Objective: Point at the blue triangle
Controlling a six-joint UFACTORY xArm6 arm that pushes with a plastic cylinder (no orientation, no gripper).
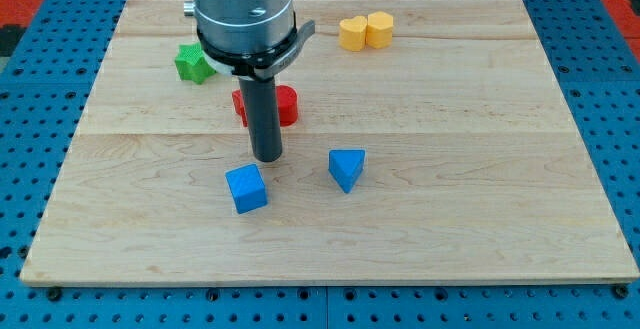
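The blue triangle (346, 168) lies on the wooden board (450, 209) a little right of centre. My tip (267, 157) is at the end of the dark rod, to the left of the blue triangle and apart from it. The tip stands just above and to the right of a blue cube (246, 188). A red block (282, 105) lies behind the rod, partly hidden by it.
A green star-like block (194, 64) lies at the view's upper left. A yellow heart block (365, 31) and a yellow hexagon block lie side by side at the view's top, right of centre. The arm's grey body (243, 14) hangs over the top centre.
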